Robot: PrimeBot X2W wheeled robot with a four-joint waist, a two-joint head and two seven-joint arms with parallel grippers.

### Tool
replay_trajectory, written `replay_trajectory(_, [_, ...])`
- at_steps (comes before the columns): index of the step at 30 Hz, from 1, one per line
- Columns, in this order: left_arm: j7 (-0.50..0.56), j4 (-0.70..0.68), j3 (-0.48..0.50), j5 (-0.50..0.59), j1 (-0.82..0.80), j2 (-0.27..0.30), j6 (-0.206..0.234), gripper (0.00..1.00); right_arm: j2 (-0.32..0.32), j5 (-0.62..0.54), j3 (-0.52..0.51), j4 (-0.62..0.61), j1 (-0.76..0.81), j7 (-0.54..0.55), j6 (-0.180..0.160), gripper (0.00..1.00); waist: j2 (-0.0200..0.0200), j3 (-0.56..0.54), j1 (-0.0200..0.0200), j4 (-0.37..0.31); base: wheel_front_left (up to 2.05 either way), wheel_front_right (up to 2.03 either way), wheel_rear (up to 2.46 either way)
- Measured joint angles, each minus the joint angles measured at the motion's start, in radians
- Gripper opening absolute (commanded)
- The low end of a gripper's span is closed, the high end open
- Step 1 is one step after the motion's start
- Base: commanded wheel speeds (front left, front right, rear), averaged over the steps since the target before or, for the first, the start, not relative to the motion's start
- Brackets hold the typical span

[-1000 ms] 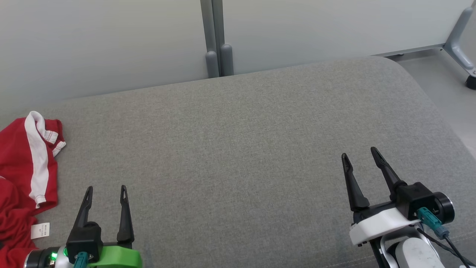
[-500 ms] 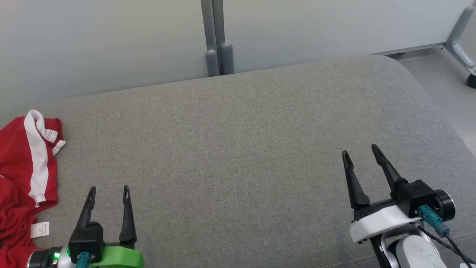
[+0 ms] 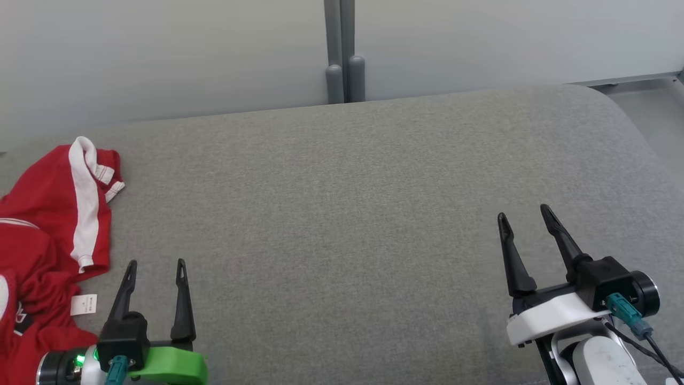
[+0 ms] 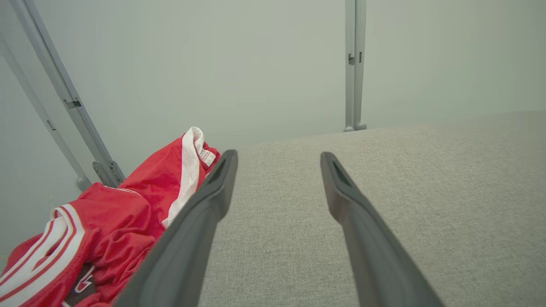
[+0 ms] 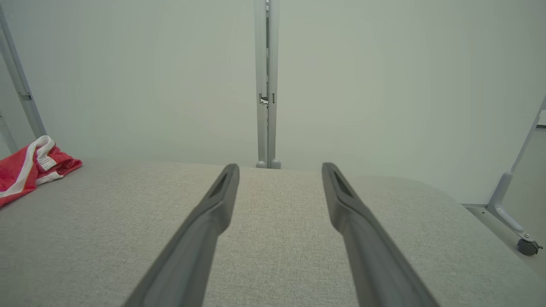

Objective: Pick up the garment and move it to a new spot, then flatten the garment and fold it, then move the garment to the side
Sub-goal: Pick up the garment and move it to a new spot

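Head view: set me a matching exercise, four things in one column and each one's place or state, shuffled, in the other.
1. garment
2. left gripper
3. right gripper
4. grey post

A. lower right, jaws open
B. top centre, behind the cushion
C. crumpled, red and white, far left
D. lower left, jaws open, next to the garment

Pairs: 1-C, 2-D, 3-A, 4-B
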Motion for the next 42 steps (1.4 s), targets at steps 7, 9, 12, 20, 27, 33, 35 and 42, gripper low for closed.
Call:
replay_trajectory(7, [0.0,-0.009,0.027,0.0,-0.026,0.0,0.0,1.0,0.0,0.0,0.019,-0.005,-0.016,0.0,0.015,1.0,0.0,0.005,0.0,0.074,0.0,0.0,0.0])
replay_trajectory(9, [0.0,-0.009,0.03,0.0,-0.028,0.0,0.0,1.0,0.0,0.0,0.02,-0.006,-0.024,0.0,0.015,1.0,0.0,0.007,0.0,0.097,0.0,0.0,0.0])
replay_trajectory(12, [0.0,-0.009,0.031,0.0,-0.029,0.0,0.0,1.0,0.0,0.0,0.021,-0.006,-0.025,0.0,0.023,1.0,0.0,0.009,0.0,0.133,0.0,0.0,0.0])
replay_trajectory(20, [0.0,-0.009,0.043,0.0,-0.029,0.0,0.0,1.0,0.001,0.0,0.022,-0.007,-0.025,0.0,0.023,1.0,0.0,0.017,0.0,0.229,0.0,0.0,0.0])
replay_trajectory(27, [0.0,-0.016,0.052,-0.01,-0.029,0.0,0.0,1.0,0.001,0.0,0.024,-0.012,-0.035,0.0,0.024,1.0,0.0,0.037,0.0,0.294,0.0,0.0,0.0])
replay_trajectory(33, [0.0,-0.014,0.067,-0.02,-0.029,-0.001,0.0,1.0,0.001,0.0,0.038,-0.004,-0.052,0.0,0.032,1.0,0.0,0.052,0.0,0.316,0.0,0.0,0.0])
replay_trajectory(35, [0.0,-0.011,0.065,-0.02,-0.029,-0.001,0.0,1.0,0.001,0.0,0.039,-0.003,-0.052,0.0,0.033,1.0,0.0,0.051,0.0,0.315,0.0,0.0,0.0])
replay_trajectory(42, [0.0,0.038,0.054,0.004,-0.06,-0.002,0.0,1.0,0.0,-0.002,0.043,0.001,-0.053,0.0,0.041,1.0,0.0,0.05,0.0,0.306,0.0,0.0,0.0])
